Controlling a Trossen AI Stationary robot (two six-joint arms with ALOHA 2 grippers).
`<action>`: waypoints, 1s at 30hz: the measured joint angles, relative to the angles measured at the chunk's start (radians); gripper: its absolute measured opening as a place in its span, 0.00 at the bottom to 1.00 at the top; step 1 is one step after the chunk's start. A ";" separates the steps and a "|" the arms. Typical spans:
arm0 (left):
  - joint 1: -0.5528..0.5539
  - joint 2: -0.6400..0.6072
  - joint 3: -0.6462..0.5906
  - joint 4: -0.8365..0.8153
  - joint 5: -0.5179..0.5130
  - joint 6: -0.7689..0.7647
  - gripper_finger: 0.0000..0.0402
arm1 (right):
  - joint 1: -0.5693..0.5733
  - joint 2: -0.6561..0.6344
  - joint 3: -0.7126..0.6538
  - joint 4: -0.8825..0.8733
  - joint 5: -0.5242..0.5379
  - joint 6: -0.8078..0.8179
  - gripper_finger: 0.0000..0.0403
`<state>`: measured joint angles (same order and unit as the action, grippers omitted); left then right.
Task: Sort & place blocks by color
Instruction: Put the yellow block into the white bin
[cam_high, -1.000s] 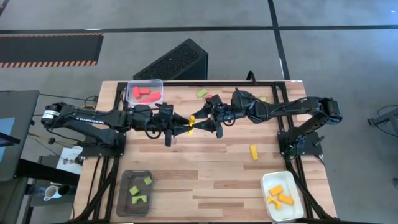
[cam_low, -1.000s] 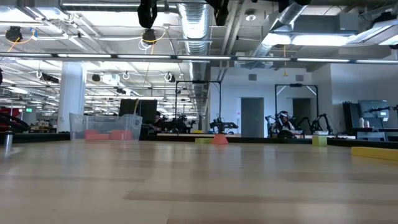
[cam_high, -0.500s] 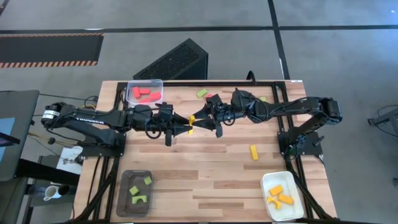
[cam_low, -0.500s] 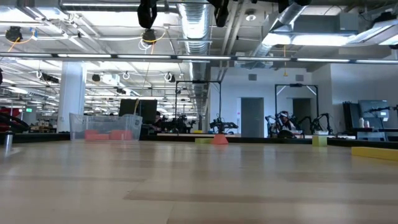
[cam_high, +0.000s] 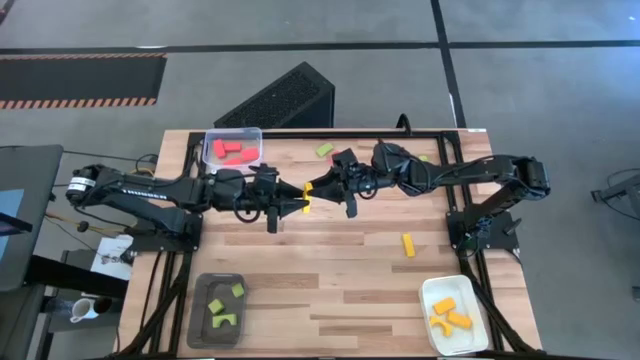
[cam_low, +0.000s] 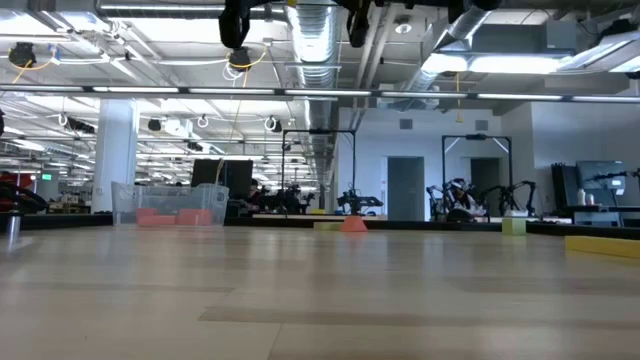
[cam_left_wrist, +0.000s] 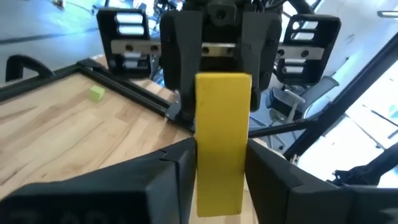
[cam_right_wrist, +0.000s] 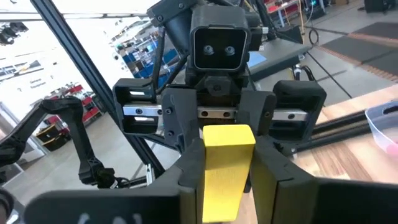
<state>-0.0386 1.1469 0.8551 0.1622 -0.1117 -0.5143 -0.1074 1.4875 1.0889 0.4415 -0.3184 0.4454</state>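
Two dark arms met nose to nose in the upper middle of the high view, above the bench (cam_high: 330, 290). The left end effector (cam_high: 292, 200) came in from the left side. The right end effector (cam_high: 318, 189) came in from the right side. Between them was one yellow bar (cam_high: 307, 198).

In both wrist views, each end effector had its fingers closed snugly on one end of the yellow bar (cam_left_wrist: 221, 140). It looked like a hand-off, so the bar could travel toward the white tray on the right side.

At the upper left of the bench stood a clear tray (cam_high: 233, 133) with red blocks (cam_high: 231, 150) inside. At the lower left sat a dark grey tray (cam_high: 197, 312) holding three green blocks (cam_high: 223, 306).

Loose pieces were left out. A green block (cam_high: 324, 150) lay near the top edge, with a red piece (cam_high: 337, 155) just beside it. Another yellow bar (cam_high: 408, 245) lay right of the middle.

At the lower right sat a white tray (cam_high: 430, 330) with yellow-orange blocks (cam_high: 448, 313) in it.
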 joint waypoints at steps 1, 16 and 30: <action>0.002 0.000 0.000 -0.012 0.009 -0.006 0.28 | -0.003 -0.008 0.000 -0.018 -0.011 0.007 0.24; 0.122 -0.104 0.000 -0.439 -0.043 0.004 0.60 | 0.118 -0.321 0.002 -0.861 -0.135 0.278 0.24; 0.261 -0.045 0.000 -0.418 0.066 0.141 0.61 | 0.804 -0.369 0.000 -1.230 0.162 1.169 0.24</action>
<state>0.2223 1.1018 0.8547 -0.2557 -0.0453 -0.3734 0.6970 1.1186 1.0889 -0.7887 -0.1567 1.6147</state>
